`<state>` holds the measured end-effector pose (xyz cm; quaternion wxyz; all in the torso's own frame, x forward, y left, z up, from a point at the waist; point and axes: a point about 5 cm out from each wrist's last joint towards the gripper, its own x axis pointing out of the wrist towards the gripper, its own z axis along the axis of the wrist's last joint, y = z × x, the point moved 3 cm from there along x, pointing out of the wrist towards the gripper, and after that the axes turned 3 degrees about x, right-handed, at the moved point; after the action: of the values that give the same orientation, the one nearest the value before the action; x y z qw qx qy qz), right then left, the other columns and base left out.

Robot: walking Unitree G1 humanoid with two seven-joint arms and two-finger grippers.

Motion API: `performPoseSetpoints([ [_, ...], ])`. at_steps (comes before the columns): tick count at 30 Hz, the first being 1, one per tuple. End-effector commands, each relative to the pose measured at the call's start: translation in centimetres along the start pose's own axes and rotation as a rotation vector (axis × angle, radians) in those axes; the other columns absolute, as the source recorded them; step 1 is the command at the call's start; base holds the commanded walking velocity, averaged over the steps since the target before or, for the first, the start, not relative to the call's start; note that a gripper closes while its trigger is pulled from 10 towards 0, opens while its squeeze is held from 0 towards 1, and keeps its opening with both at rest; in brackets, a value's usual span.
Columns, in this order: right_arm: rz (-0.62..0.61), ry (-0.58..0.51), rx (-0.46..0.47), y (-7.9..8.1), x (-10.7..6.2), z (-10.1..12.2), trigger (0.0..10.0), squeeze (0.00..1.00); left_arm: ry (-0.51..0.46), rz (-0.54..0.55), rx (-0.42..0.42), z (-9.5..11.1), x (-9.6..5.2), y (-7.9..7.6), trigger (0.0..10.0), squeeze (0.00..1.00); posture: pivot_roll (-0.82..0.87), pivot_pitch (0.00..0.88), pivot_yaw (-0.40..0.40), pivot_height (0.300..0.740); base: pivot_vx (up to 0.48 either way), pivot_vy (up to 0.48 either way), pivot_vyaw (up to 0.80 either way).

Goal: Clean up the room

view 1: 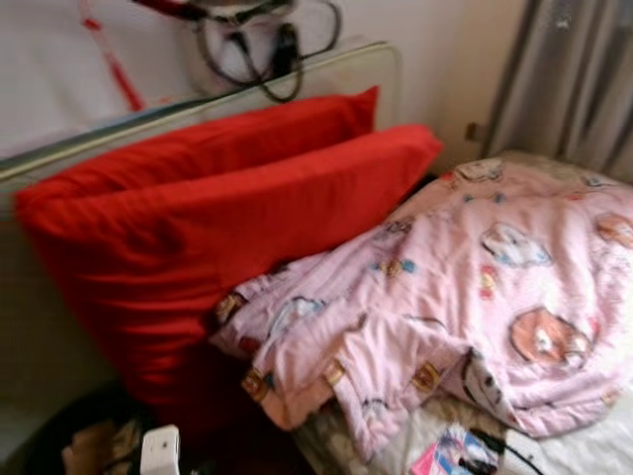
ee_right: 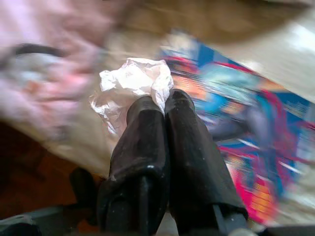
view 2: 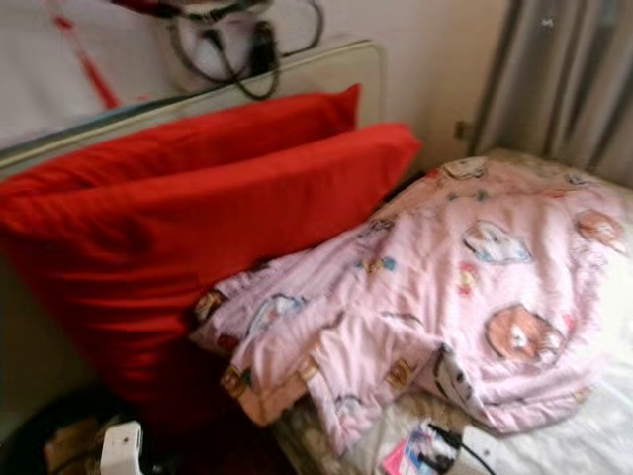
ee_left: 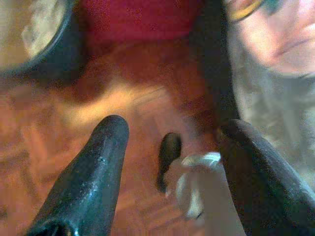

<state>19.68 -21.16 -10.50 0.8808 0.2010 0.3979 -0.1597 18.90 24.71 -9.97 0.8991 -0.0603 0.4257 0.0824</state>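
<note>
In the right wrist view my right gripper is shut on a crumpled white piece of paper, held above a colourful magazine on the bed. In the left wrist view my left gripper is open with nothing between its fingers, hanging over a reddish wooden floor. A pink patterned quilt lies rumpled on the bed. Two big red pillows lean against the headboard. The magazine also shows at the bed's near edge, under the quilt's hem.
A black cable hangs over the headboard. Grey curtains hang at the far right. A dark bin stands on the floor by the bed. My white left gripper is low beside the pillows.
</note>
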Motion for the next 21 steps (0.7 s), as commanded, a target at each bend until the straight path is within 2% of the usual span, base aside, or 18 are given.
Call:
performPoseSetpoints([
  [1, -0.009, 0.025, 0.019, -0.3, -0.1, -0.7, 10.0, 0.0, 0.005, -0.004, -0.004, 0.1, 0.1, -0.1, 10.0, 0.0, 0.0, 0.0, 0.001, 0.74, 0.0, 0.0, 0.0],
  [6, -0.015, 0.022, 0.036, -0.5, -0.2, -0.7, 10.0, 0.0, 0.011, -0.002, -0.008, 0.0, 0.0, 0.1, 10.0, 0.0, 0.0, 0.0, 0.003, 0.74, 0.0, 0.0, 0.0],
  [21, -0.017, 0.024, 0.035, -0.9, -0.2, -0.5, 10.0, 0.0, 0.013, -0.019, -0.011, 0.1, 0.3, -1.1, 10.0, 0.0, 0.0, 0.0, -0.002, 0.74, 0.0, 0.251, 0.0],
])
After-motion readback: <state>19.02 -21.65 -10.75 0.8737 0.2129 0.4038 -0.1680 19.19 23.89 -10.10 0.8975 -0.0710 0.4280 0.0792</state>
